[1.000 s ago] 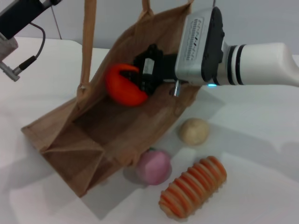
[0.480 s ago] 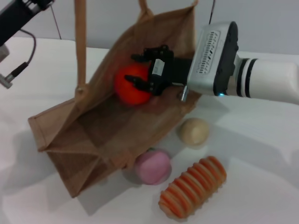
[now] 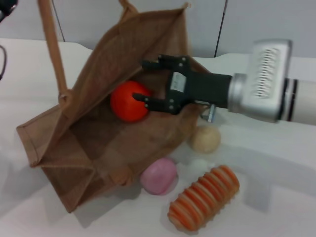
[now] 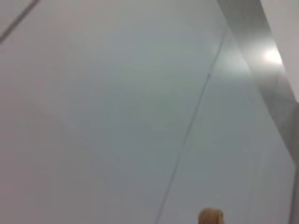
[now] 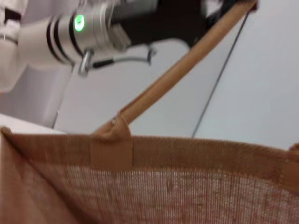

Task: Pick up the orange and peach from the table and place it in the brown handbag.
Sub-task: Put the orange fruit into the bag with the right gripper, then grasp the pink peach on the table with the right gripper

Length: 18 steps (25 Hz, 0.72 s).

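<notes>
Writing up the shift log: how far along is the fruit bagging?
Half done. The orange lies inside the brown handbag, with the open right gripper beside it at the bag's mouth. The peach sits on the table by the bag, not yet picked.

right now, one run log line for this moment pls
phase: orange drop-off | right gripper: open, at bag mouth | orange: inside brown handbag | peach: on table beside bag | left gripper: out of view

A lab-like test bench: bare white table, plain grey wall.
</notes>
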Available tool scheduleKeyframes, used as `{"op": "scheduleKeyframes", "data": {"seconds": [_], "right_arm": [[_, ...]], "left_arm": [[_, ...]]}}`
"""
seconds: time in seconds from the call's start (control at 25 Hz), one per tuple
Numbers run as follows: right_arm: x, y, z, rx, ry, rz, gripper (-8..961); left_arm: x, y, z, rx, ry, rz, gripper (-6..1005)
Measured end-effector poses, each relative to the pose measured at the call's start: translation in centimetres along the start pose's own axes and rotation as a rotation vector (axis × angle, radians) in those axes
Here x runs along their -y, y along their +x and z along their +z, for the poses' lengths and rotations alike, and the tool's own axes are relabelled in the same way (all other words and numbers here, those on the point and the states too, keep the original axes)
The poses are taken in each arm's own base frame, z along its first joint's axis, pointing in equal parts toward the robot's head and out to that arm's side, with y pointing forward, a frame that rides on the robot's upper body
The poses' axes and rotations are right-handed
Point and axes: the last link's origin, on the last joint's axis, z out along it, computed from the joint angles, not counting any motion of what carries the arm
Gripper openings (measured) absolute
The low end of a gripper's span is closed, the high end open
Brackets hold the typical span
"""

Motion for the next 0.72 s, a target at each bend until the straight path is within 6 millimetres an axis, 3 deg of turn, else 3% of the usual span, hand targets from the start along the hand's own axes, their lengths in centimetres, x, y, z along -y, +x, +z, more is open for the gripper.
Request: {"op": "scheduleKeyframes", "data": {"seconds": [0.2,0.4,0.72], "right_arm": [[0.7,0.7,-4.3,0.031,-0.017,0.133,711],[1.4,1.4,-7.9,-0.059,-0.092,0.275,710],[-0.3,2.2,-8.4,-0.194,-0.259,0.328,710]], "left_arm": [[0.2,0.2,-1.6,-0.03,0.05,0.015,119],[0.4,0.5,-2.7,-0.055,0.088,0.039,119],[0.4,0.8,-3.6,-0.074,0.115,0.052,120]]}}
